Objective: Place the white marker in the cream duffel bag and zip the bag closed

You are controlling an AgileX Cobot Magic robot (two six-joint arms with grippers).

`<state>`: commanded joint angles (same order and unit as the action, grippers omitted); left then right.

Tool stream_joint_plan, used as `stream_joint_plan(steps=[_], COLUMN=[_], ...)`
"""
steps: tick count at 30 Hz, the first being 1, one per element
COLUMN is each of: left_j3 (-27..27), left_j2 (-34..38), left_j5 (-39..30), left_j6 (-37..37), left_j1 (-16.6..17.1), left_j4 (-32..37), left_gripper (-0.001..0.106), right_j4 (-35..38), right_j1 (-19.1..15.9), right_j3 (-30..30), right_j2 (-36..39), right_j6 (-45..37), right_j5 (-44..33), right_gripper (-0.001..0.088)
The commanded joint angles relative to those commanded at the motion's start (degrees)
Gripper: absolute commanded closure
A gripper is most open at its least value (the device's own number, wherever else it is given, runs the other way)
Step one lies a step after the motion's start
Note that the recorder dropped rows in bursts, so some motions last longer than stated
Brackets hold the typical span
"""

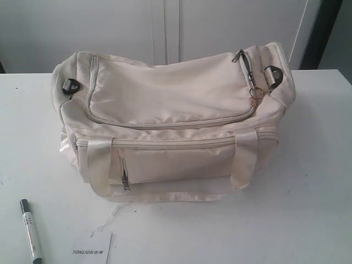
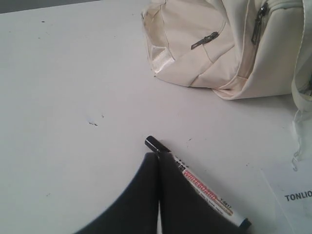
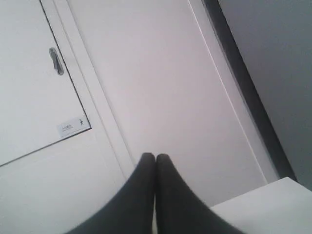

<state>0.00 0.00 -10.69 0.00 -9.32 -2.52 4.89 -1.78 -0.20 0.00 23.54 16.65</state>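
The white marker (image 1: 31, 231) lies flat on the table near its front left corner, dark cap pointing away. The cream duffel bag (image 1: 176, 110) stands in the middle of the table, top flap lying flat, with the gold chain pull (image 1: 254, 91) hanging at its right end. In the left wrist view my left gripper (image 2: 159, 155) is shut, empty, and hovers over the marker (image 2: 214, 197), covering part of its barrel; the bag (image 2: 195, 44) is beyond. My right gripper (image 3: 155, 156) is shut, empty, and points at a white cabinet. Neither gripper shows in the exterior view.
A white "TONLION" card (image 1: 91, 250) lies at the table's front edge just right of the marker, and shows as the card (image 2: 292, 195) in the left wrist view. White cabinet doors (image 1: 165, 27) stand behind the table (image 1: 308, 209).
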Motion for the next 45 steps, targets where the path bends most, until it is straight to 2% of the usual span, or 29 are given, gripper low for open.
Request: stream_joint_plan(steps=[4,8,15,21,27,33,45], left_j3=[0.0,0.0,0.0,0.0,0.0,0.0,0.0], left_j2=[0.0,0.0,0.0,0.0,0.0,0.0,0.0], left_j5=[1.23,1.72,2.04,2.04,2.04,2.06,4.07], left_j6=[-0.42,-0.39,-0.71,-7.37,-8.17,-9.49,-9.72], left_j1=[0.0,0.0,0.0,0.0,0.0,0.0,0.0], left_j4=[0.0,0.0,0.0,0.0,0.0,0.0,-0.22], left_gripper=[0.105,0.105,0.105,0.105,0.105,0.105,0.105], right_j4=[0.0,0.0,0.0,-1.03,-3.28,-5.3,-4.31], right_j1=[0.0,0.0,0.0,0.0,0.0,0.0,0.0], right_j3=[-3.6,-8.46,-17.17,-24.47,-30.79,-39.38,-55.09], right_j2=[0.0,4.54,18.26,30.85,40.81,49.95,62.81], right_j6=[-2.44,-6.16,-11.39,-11.77,-11.87,-12.41,-22.48], right_j5=[-0.09,-0.95,-1.63,-5.75,-7.26,-16.65,-37.11], right_gripper=[0.0868,0.0868,0.0868,0.0868,0.0868,0.0868,0.0868])
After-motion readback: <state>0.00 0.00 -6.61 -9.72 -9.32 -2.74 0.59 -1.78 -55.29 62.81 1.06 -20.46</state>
